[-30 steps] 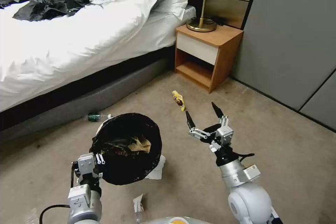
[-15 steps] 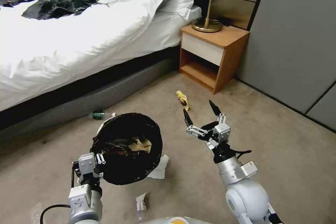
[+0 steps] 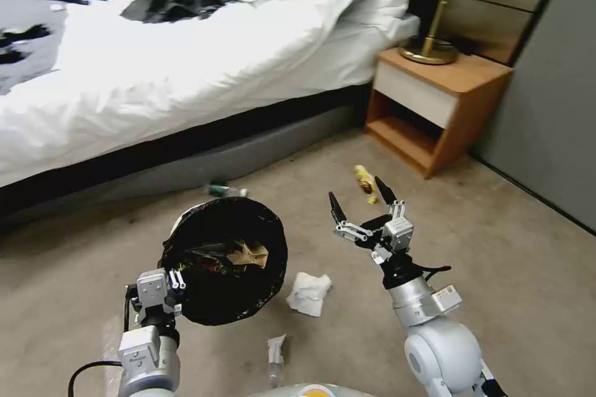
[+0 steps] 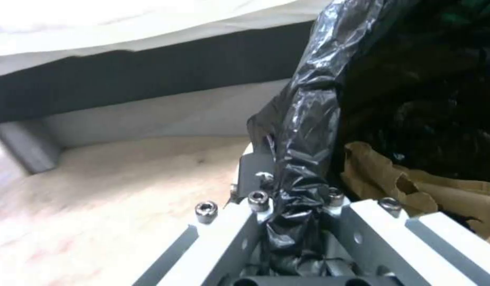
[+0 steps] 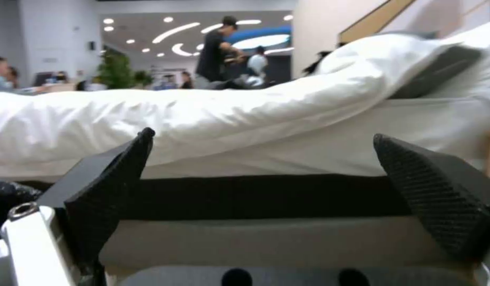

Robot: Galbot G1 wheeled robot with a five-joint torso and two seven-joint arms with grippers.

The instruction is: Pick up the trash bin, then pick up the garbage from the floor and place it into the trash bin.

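Note:
The trash bin point(image 3: 218, 299), white with a black bag liner, hangs tilted above the floor, its mouth facing me. My left gripper point(image 3: 176, 281) is shut on its near rim; the left wrist view shows the left gripper point(image 4: 296, 200) pinching the liner point(image 4: 314, 119). Brown cardboard point(image 3: 248, 254) lies inside the bin. My right gripper point(image 3: 356, 194) is open in the air to the bin's right, nothing between its fingers point(image 5: 112, 186). On the floor lie garbage pieces: a yellow wrapper point(image 3: 365, 181) just beyond the right gripper, crumpled white paper point(image 3: 309, 292), a small scrap point(image 3: 275, 349) and a green-labelled bottle point(image 3: 218, 188).
A bed point(image 3: 186, 68) with white bedding runs along the left and back, its dark base point(image 3: 186, 164) close behind the bin. A wooden nightstand point(image 3: 437, 105) with a brass lamp point(image 3: 428, 49) stands at the right, next to a grey wall point(image 3: 559, 105). Open carpet lies to the right.
The whole picture has shifted to the right, so the camera has turned left. Both arms keep about the same place in view. The crumpled white paper now shows whole beside the bin.

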